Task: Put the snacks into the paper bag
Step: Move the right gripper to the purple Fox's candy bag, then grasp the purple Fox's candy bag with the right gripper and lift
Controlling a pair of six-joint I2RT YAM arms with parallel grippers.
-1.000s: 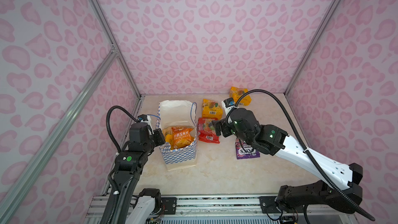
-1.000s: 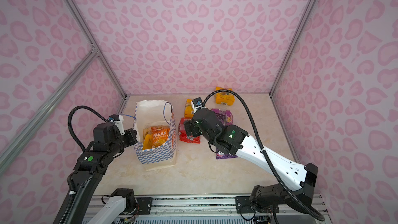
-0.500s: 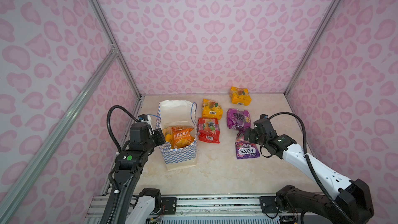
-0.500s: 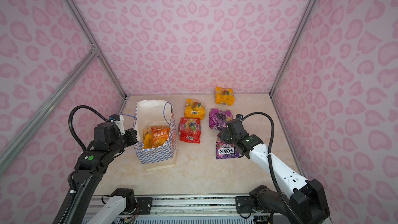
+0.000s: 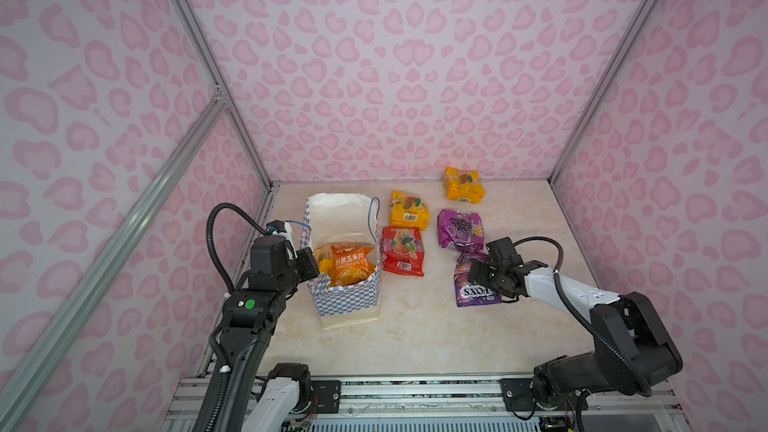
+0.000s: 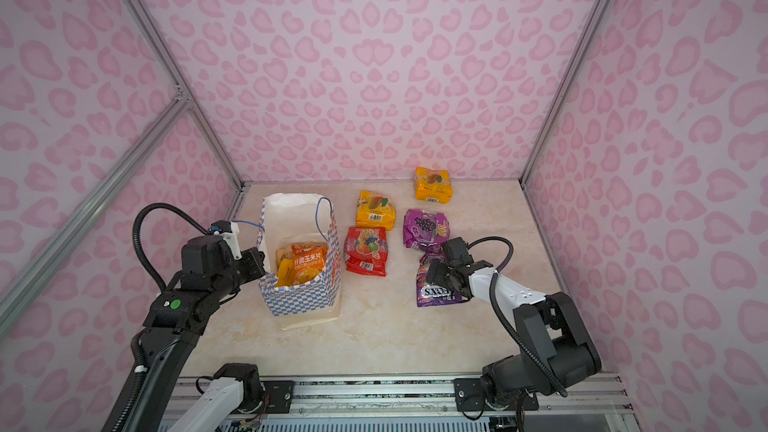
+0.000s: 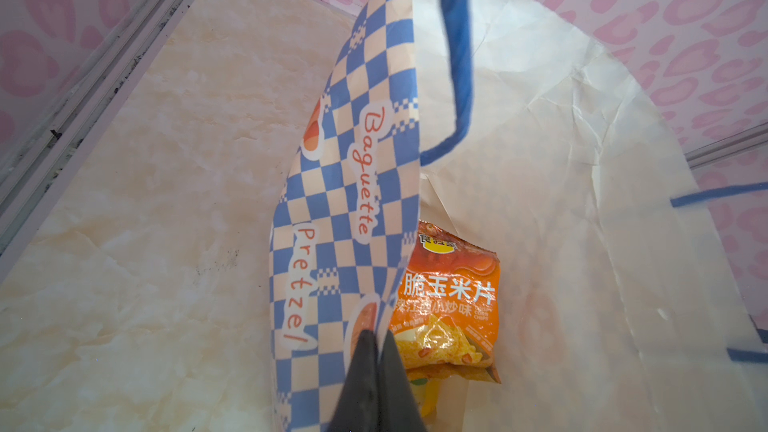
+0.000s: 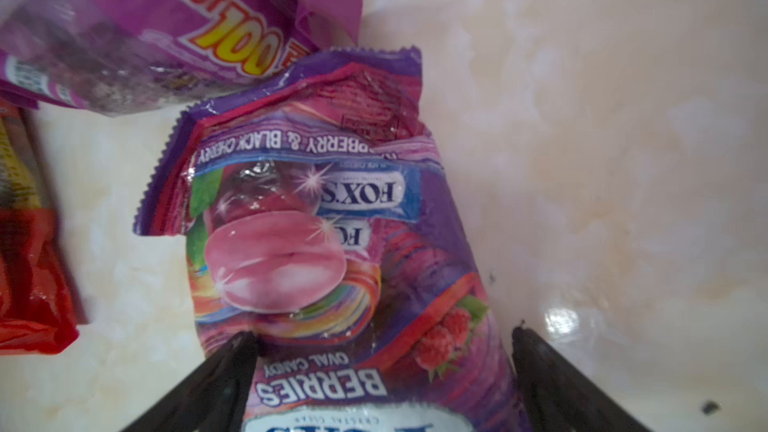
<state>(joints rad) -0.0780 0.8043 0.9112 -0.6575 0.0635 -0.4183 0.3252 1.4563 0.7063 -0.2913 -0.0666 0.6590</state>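
Left wrist view: left gripper jaws are pinching shut on the creased checkered wall of the paper bag. It is standing open on the marbled table, holding a glossy orange corn chips bag. Right gripper jaws are gaping wide, straddling the crinkly purple FOX'S candy pouch. Purple grape pouch, red fruit pouch, yellow mango pouch and second mango pouch are lying flat on the table, outside the bag.

Paper bag matt, creased; candy pkt glossy, crinkly; tabletop polished.
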